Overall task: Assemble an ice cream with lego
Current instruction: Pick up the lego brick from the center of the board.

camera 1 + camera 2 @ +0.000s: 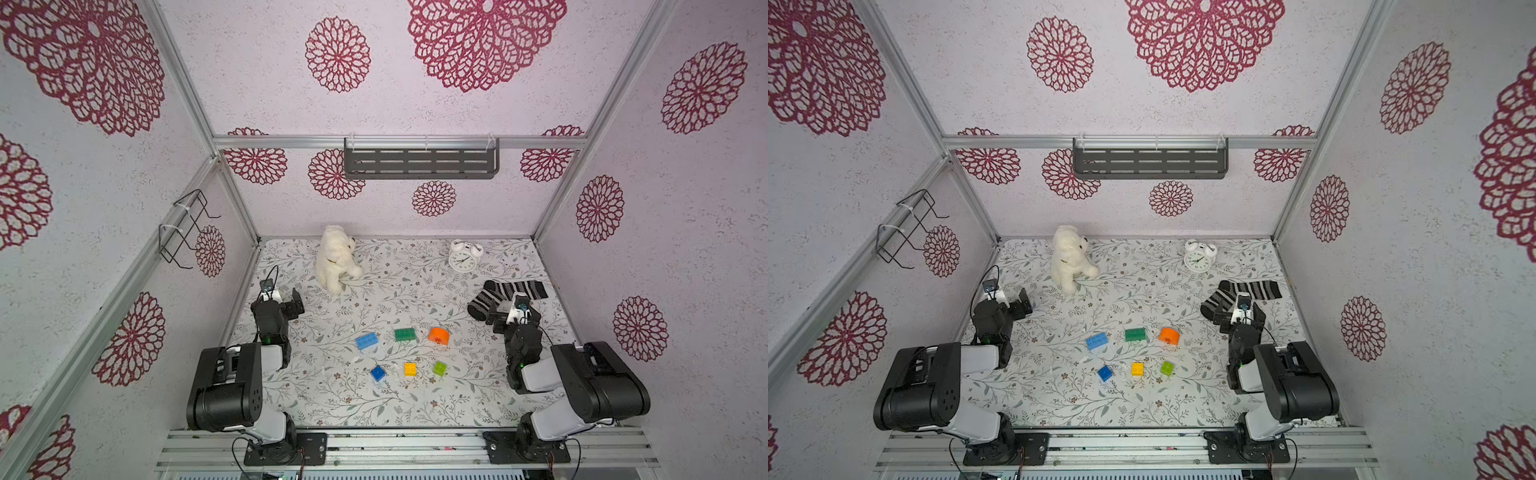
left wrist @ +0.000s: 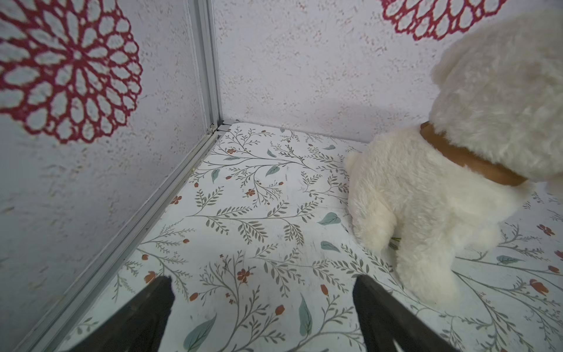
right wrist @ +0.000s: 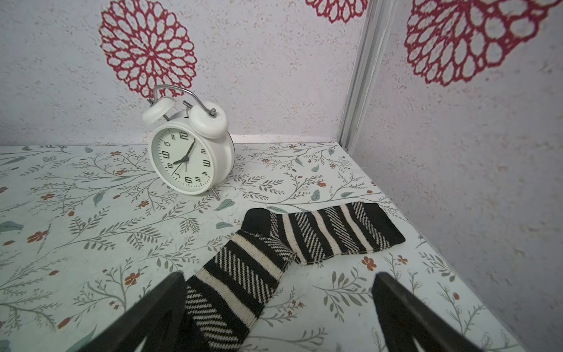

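Observation:
The lego lies loose mid-table in both top views, in two rows. The far row holds a light-blue oblong, a dark-green oblong and an orange half-round. The near row holds a dark-blue square, a yellow square and a lime square. No bricks are joined, so no ice cream shows. My left gripper hangs open and empty at the table's left side. My right gripper is open over the sock, holding nothing.
A white plush dog sits at the back left. A white alarm clock stands at the back right. A striped sock lies at the right. A grey shelf hangs on the back wall and a wire rack on the left wall.

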Controlling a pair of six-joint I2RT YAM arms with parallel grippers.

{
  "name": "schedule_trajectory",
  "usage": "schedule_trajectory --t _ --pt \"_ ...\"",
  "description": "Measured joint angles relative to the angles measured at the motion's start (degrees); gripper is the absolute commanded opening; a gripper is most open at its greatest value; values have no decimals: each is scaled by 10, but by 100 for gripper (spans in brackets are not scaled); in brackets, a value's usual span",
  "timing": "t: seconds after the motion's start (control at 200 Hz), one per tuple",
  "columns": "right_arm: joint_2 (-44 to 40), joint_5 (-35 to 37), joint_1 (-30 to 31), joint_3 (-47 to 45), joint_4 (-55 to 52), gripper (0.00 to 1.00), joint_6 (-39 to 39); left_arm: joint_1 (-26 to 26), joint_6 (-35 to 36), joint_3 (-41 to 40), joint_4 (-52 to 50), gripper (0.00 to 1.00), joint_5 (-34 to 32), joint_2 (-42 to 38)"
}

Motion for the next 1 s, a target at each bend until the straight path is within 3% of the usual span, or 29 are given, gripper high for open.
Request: schedule_trajectory --t 1.001 --pt "0 -19 -9 1 -12 99 1 0 -1 0 0 97 2 0"
